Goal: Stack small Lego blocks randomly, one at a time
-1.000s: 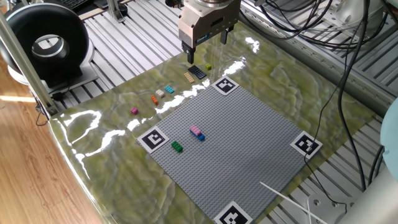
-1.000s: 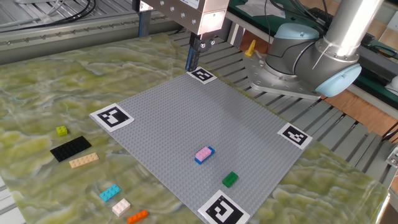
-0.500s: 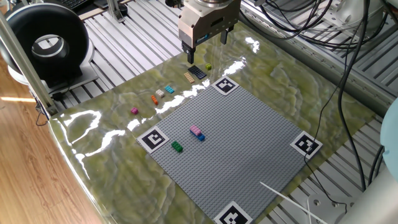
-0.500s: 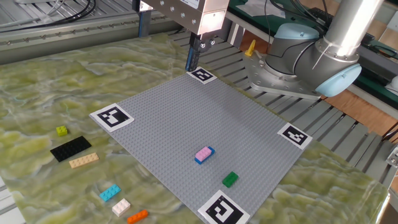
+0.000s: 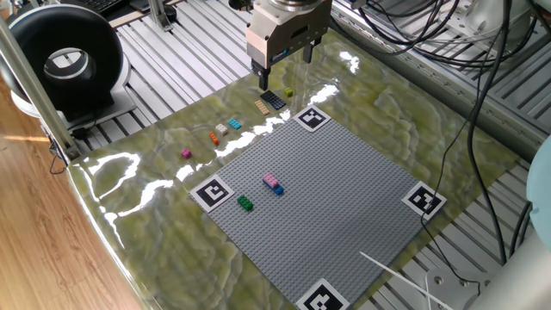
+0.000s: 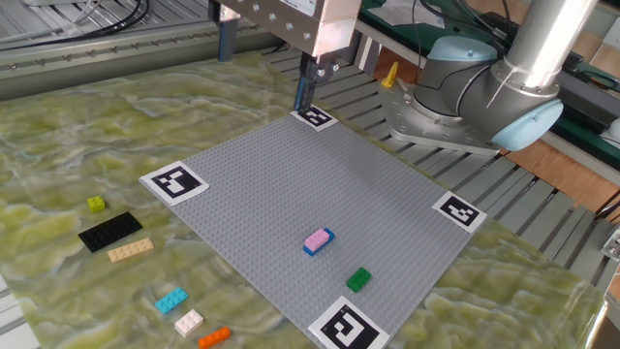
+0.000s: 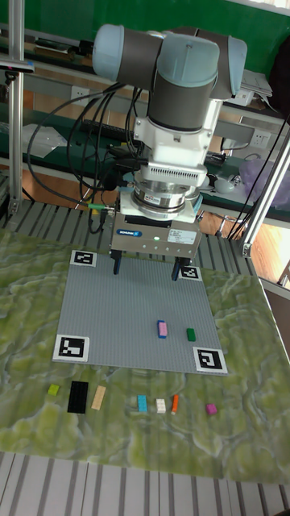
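A pink block sits on a blue one [image 5: 273, 182] [image 6: 318, 239] [image 7: 162, 328] near the middle of the grey baseplate [image 5: 344, 198] [image 6: 281, 174] [image 7: 113, 310]. A green block [image 5: 245, 203] [image 6: 358, 279] [image 7: 191, 334] lies close by. Off the plate lie cyan [image 5: 234, 124] [image 6: 170, 301], whitish [image 5: 221, 129] [image 6: 188, 322], orange [image 5: 213, 137] [image 6: 214, 336] and magenta [image 5: 186, 153] [image 7: 211, 409] blocks. My gripper [image 5: 286, 67] [image 7: 147, 266] hangs open and empty, high over the baseplate's side nearer these loose blocks.
A black flat plate [image 5: 273, 100] [image 6: 109, 231], a tan strip [image 5: 262, 107] [image 6: 130, 250] and a yellow-green bit [image 5: 289, 92] [image 6: 96, 204] lie beside the loose blocks. Marker tags [image 5: 213, 192] mark the baseplate corners. A round black device [image 5: 60, 56] and cables [image 5: 430, 34] border the mat.
The gripper has shifted a little; it stays open. No block has moved.
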Robot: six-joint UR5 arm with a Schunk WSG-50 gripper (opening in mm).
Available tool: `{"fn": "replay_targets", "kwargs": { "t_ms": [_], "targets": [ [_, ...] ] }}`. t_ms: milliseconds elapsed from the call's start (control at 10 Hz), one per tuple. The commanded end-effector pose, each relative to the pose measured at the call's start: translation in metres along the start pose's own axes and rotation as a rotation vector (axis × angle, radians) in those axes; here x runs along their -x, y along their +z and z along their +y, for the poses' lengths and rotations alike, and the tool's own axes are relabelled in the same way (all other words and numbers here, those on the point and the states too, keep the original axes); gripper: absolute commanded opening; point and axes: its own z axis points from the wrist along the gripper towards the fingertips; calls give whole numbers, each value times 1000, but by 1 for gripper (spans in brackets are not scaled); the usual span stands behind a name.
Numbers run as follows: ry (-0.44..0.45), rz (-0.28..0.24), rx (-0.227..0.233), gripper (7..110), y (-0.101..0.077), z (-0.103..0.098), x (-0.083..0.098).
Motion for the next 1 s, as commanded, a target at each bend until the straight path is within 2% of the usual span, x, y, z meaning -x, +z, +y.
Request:
{"fn": "replay_targets", "kwargs": {
  "t_ms": [0, 600, 900],
  "targets": [
    [-22, -3, 24, 7, 1, 8, 1],
    [-10, -18, 14, 7, 2, 7, 4],
    [6, -53, 10, 7, 2, 5, 12]
  ]
}}
